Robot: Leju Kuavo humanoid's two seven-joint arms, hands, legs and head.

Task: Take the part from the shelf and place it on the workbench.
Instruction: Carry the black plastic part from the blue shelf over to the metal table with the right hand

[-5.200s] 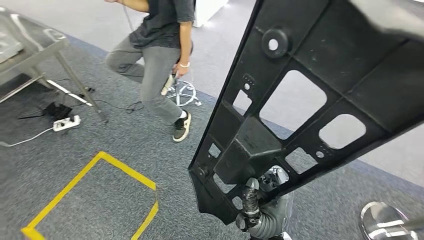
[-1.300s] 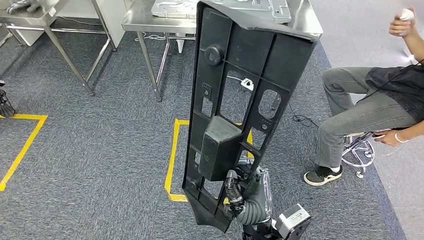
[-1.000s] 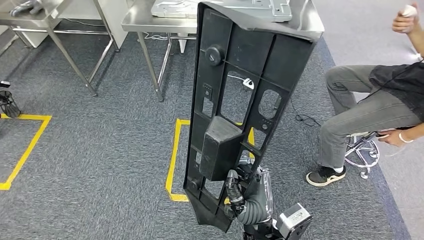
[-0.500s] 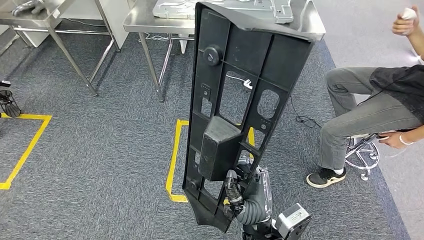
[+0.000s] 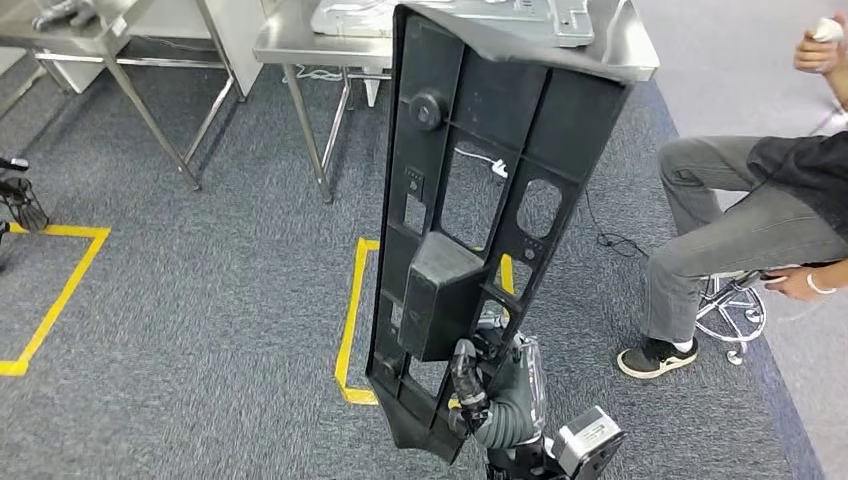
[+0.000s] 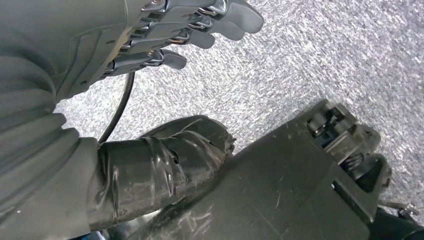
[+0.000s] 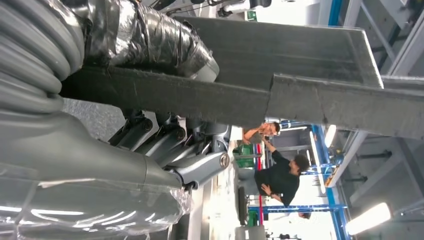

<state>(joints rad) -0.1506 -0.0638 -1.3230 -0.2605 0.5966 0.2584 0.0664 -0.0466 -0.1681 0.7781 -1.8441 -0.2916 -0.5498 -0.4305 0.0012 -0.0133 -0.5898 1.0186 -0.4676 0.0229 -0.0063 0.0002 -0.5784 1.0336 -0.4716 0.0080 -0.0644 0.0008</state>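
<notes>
The floor is a grey carpet [image 5: 200, 300] with yellow tape [image 5: 350, 320] marking squares on it. At the far side stand two steel tables; the nearer one, the workbench [image 5: 300, 45], carries a flat light-grey metal piece [image 5: 350, 15] on its top.

The biggest object in the head view is the part [image 5: 470, 200], a long black plastic panel with ribs, a raised box in the middle and several cut-out windows. It stands almost upright in the air in front of the robot, above the carpet and the yellow tape, and its upper end covers a part of the workbench edge in the picture. It is not on the workbench.

A person [image 5: 740, 220] sits on a stool [image 5: 730, 310] at the right side, with one hand raised.

The right hand [image 5: 480, 395] grasps the part at its lower end. In the right wrist view the taped thumb [image 7: 150, 40] presses on one face of the panel edge and the grey fingers [image 7: 165, 140] lie on the other face.

The left hand [image 6: 150, 45] hangs over the carpet. It holds nothing, and its fingers are extended and lie near each other.
</notes>
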